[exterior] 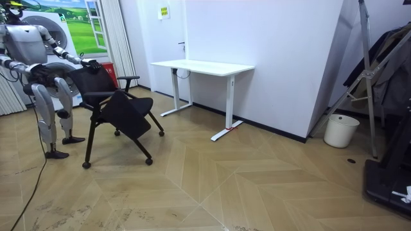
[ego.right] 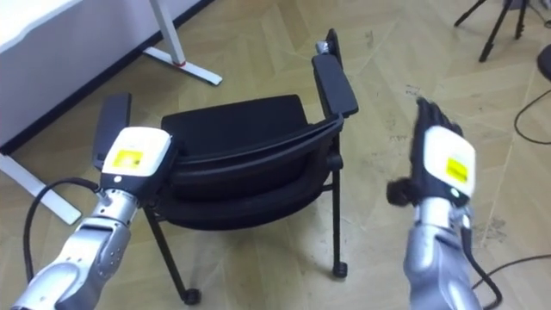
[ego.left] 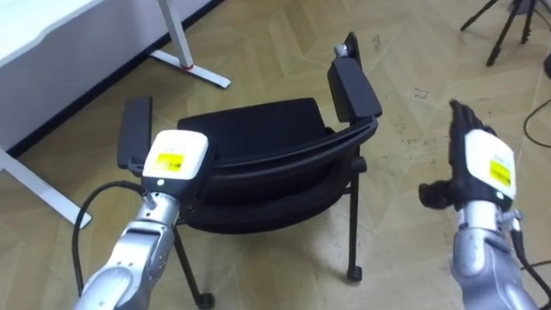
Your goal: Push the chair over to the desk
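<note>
Left hand (ego.left: 176, 159) sits on the chair (ego.left: 258, 129) — the contact hidden underneath it.

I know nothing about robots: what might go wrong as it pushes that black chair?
The left hand is at the back of the chair while the right hand hangs apart beside it; a one-sided push may swing the chair round. The foot of the white desk lies ahead, so a wheel might catch there.
</note>
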`<state>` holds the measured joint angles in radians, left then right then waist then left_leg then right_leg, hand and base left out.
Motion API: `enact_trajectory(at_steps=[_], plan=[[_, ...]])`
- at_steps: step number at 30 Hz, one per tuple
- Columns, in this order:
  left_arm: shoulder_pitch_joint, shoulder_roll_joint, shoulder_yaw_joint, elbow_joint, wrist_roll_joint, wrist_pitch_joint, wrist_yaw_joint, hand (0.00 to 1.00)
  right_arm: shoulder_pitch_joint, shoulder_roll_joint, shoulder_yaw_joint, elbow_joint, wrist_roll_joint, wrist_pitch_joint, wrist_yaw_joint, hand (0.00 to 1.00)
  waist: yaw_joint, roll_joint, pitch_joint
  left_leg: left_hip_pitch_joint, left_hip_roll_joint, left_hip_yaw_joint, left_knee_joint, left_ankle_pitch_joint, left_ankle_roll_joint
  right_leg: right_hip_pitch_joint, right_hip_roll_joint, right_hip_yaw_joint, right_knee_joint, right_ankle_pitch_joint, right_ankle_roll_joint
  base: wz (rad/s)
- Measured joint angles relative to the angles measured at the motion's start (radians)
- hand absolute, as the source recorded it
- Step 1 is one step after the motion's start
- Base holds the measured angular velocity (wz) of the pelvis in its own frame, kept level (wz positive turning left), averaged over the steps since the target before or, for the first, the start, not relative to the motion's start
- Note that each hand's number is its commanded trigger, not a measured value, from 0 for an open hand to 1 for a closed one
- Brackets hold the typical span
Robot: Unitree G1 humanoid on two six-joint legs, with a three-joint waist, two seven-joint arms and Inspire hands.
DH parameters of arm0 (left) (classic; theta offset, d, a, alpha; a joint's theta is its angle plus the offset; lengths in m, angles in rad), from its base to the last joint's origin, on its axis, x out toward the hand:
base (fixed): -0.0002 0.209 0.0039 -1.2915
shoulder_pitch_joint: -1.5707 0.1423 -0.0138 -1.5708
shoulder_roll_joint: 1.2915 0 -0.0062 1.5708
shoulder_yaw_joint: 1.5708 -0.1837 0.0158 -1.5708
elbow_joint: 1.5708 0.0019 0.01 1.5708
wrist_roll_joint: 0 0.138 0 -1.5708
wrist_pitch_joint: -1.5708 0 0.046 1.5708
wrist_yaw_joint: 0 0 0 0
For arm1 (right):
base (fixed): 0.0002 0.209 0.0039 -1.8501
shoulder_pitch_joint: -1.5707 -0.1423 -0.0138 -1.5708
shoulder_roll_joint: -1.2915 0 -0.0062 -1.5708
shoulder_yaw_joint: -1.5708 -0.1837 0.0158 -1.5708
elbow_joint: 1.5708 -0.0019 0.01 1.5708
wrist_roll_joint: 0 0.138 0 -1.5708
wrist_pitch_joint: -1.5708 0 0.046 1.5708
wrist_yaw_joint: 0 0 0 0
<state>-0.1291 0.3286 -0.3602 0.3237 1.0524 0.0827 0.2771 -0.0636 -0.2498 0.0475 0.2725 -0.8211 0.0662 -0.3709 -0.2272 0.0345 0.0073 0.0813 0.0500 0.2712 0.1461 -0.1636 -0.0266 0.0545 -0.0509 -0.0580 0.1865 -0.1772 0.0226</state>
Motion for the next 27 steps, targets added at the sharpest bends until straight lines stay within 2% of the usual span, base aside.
enact_trajectory(at_steps=[4, 7, 11, 13, 15, 19, 23, 27], plan=[[-0.013, 0.000, 0.000, 0.000, -0.001, -0.017, -0.005, 1.00, -0.016, -0.037, 0.068, -0.062, -0.018, 0.000, 0.041, 0.00, 0.027, -0.010, 0.0067, 0.000, 0.002, 0.000, 0.000, 0.000, 0.000, 0.000, 0.002, 0.000, 0.000, 0.000, 0.000, -0.03], [-0.025, 0.000, -0.001, 0.000, 0.001, -0.031, -0.007, 1.00, -0.035, -0.042, 0.093, -0.084, -0.057, -0.003, 0.074, 0.00, 0.044, -0.017, 0.0112, -0.003, 0.004, 0.000, 0.000, 0.000, 0.000, -0.004, 0.004, -0.001, 0.000, 0.000, 0.000, 0.00], [-0.042, 0.001, -0.008, 0.000, 0.009, -0.049, -0.020, 1.00, -0.075, -0.060, 0.126, -0.085, -0.124, -0.006, 0.109, 0.00, 0.071, -0.021, 0.0130, -0.009, 0.005, -0.003, 0.004, 0.000, 0.000, -0.008, 0.004, -0.003, 0.000, 0.000, 0.000, 0.00], [-0.045, 0.001, -0.012, -0.004, 0.009, -0.053, -0.025, 1.00, -0.078, -0.064, 0.132, -0.084, -0.128, -0.023, 0.116, 0.00, 0.077, -0.023, 0.0138, -0.007, 0.005, -0.007, 0.004, 0.000, 0.000, -0.005, 0.004, -0.006, 0.000, 0.000, 0.000, 0.02], [-0.046, 0.001, -0.015, -0.006, 0.009, -0.061, -0.027, 1.00, -0.078, -0.065, 0.139, -0.084, -0.128, -0.024, 0.130, 0.00, 0.095, -0.027, 0.0152, -0.002, 0.006, -0.007, 0.003, 0.000, 0.000, -0.002, 0.005, -0.002, 0.001, 0.000, 0.000, -0.05], [-0.053, 0.006, -0.030, -0.011, 0.009, -0.077, -0.029, 1.00, -0.080, -0.076, 0.174, -0.084, -0.127, -0.034, 0.166, 0.00, 0.128, -0.041, 0.0139, 0.009, 0.007, -0.016, -0.001, 0.000, 0.000, 0.002, 0.007, 0.000, 0.003, 0.000, 0.000, -0.03], [-0.053, 0.025, -0.037, -0.041, 0.011, -0.090, -0.039, 1.00, -0.110, -0.080, 0.210, -0.084, -0.151, -0.052, 0.206, 0.00, 0.138, -0.063, 0.0133, -0.001, 0.007, -0.028, -0.001, 0.000, 0.000, -0.002, 0.008, -0.001, 0.001, 0.000, 0.000, 0.04], [-0.053, 0.037, -0.038, -0.053, 0.012, -0.098, -0.052, 1.00, -0.120, -0.079, 0.219, -0.085, -0.200, -0.055, 0.245, 0.00, 0.147, -0.069, 0.0111, 0.000, 0.007, -0.028, -0.002, 0.000, 0.000, -0.003, 0.008, 0.001, 0.001, 0.000, 0.000, -0.02]])
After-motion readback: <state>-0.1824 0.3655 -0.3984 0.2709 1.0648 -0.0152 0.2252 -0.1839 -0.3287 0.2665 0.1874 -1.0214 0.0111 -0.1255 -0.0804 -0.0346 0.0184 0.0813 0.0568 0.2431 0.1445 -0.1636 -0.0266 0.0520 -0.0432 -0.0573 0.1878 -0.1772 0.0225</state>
